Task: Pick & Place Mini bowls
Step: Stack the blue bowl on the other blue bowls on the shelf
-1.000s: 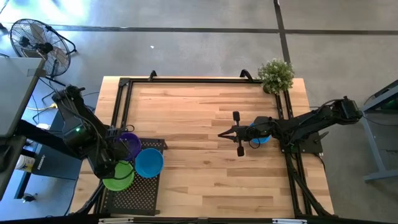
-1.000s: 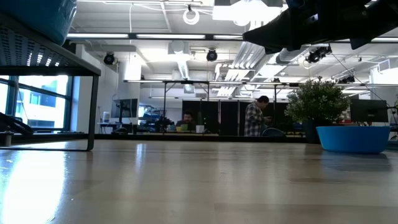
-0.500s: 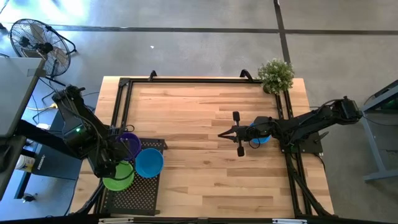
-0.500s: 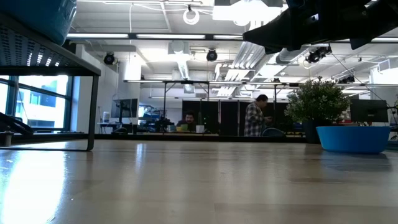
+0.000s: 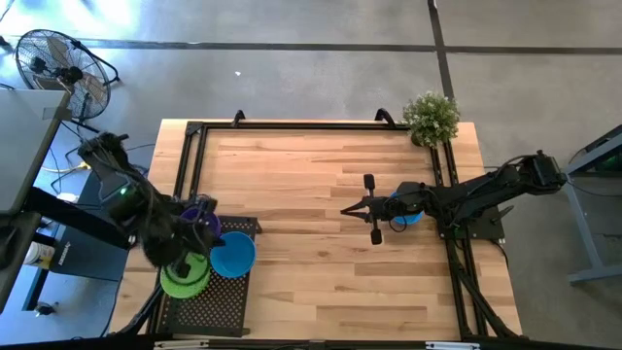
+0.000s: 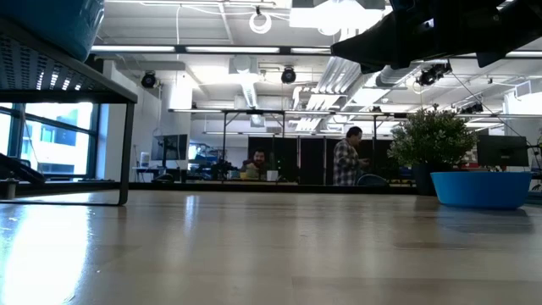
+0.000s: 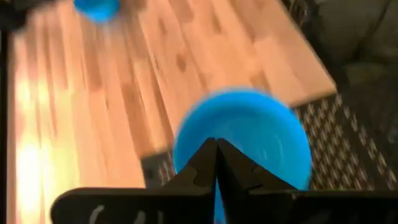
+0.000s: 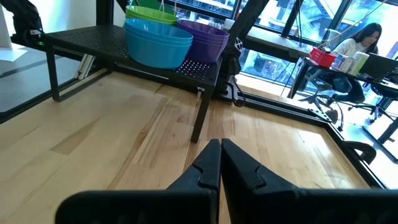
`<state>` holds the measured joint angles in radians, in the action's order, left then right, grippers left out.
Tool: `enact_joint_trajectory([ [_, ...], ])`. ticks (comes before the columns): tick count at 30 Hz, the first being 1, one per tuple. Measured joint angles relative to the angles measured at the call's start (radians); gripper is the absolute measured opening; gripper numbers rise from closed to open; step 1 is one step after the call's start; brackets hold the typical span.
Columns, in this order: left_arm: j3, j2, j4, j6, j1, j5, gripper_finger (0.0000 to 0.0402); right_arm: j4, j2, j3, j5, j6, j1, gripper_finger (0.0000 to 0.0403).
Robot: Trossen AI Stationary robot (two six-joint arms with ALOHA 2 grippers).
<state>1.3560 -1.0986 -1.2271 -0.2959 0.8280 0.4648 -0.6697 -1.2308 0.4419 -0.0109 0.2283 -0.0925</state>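
**Bowl stacks on the black mesh rack**

A small green potted plant (image 5: 431, 118) stands at the wooden table's (image 5: 321, 194) far right corner. Three stacks of round plastic mini bowls, purple (image 8: 204, 41), bright green (image 5: 185, 280) and blue (image 5: 233, 255), sit on the black mesh rack (image 5: 209, 301); one blue bowl (image 6: 480, 188) rests on the table under the right arm. The left gripper (image 7: 216, 163), pinched closed and empty, hangs above the blue stack. The right gripper (image 8: 220, 163) is likewise closed and empty.

Tabletop middle (image 5: 301, 185) open; raised rack (image 5: 209, 301) blocks left front, potted plant (image 5: 431, 117) far right corner.

high: overhead | low: tabletop-level | wrists: forward, left blurred | shared: table (image 5: 321, 194)
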Motion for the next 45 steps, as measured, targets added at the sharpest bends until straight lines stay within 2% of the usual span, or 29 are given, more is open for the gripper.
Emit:
enact_joint_trajectory([
  [3, -0.04, 0.036, 0.133, 0.157, -0.084, -0.061, 0.0002, 0.0, 0.0, 0.0, 0.0, 0.0, 0.0, 0.0],
  [8, -0.18, 0.075, 0.382, 0.407, -0.298, -0.285, 0.0001, 0.0, 0.0, 0.0, 0.0, 0.006, 0.0, 0.0],
  [12, -0.309, 0.075, 0.63, 0.541, -0.469, -0.387, 0.0001, 0.0, 0.0, 0.0, 0.0, 0.007, 0.0, 0.0],
  [18, -0.465, 0.075, 1.005, 0.622, -0.663, -0.41, 0.0001, 0.027, 0.001, 0.0, -0.032, -0.011, 0.0, 0.0],
  [21, -0.541, 0.075, 1.207, 0.629, -0.741, -0.432, 0.0001, 0.094, 0.027, 0.001, -0.061, -0.048, 0.0, 0.0],
  [24, -0.612, 0.075, 1.376, 0.619, -0.805, -0.46, 0.0001, 0.238, 0.086, 0.019, -0.125, -0.104, -0.015, 0.0],
  [26, -0.648, 0.084, 1.44, 0.601, -0.843, -0.48, 0.0001, 0.38, 0.126, 0.044, -0.237, -0.149, -0.044, 0.0],
  [30, -0.693, 0.104, 1.494, 0.577, -0.895, -0.512, 0.0001, 0.689, 0.18, 0.123, -0.43, -0.299, -0.117, 0.0],
  [35, -0.735, 0.102, 1.535, 0.568, -0.909, -0.504, 0.0001, 1.09, 0.167, 0.246, -0.559, -0.584, -0.207, 0.0],
  [40, -0.761, 0.118, 1.565, 0.578, -0.911, -0.48, 0.0001, 1.439, 0.096, 0.355, -0.6, -0.889, -0.295, 0.0001],
  [45, -0.762, 0.14, 1.557, 0.572, -0.944, -0.479, 0.0001, 1.71, -0.028, 0.435, -0.547, -1.151, -0.365, 0.0012],
])
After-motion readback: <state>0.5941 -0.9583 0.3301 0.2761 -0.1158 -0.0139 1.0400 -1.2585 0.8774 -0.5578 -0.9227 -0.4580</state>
